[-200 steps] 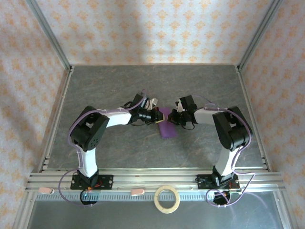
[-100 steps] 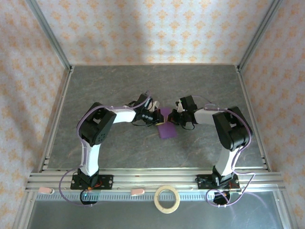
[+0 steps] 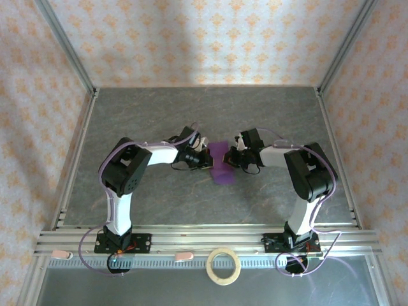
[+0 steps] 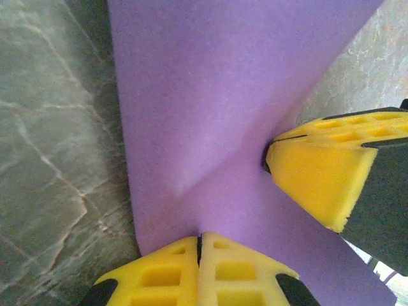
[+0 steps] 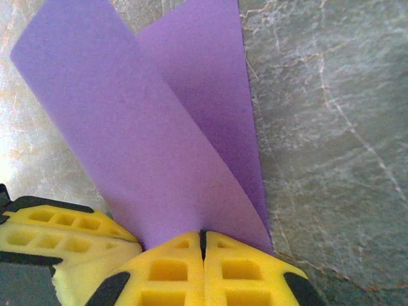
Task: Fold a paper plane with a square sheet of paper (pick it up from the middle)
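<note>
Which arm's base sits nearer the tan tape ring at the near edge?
Right. The tan tape ring lies left of the right arm's base; the left arm's base is farther off, on the ring's left.

No legible text or markings

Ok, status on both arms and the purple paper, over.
Left gripper shut on purple paper. Right gripper shut on it too. Paper bent over between them. Tape ring well clear.
</note>
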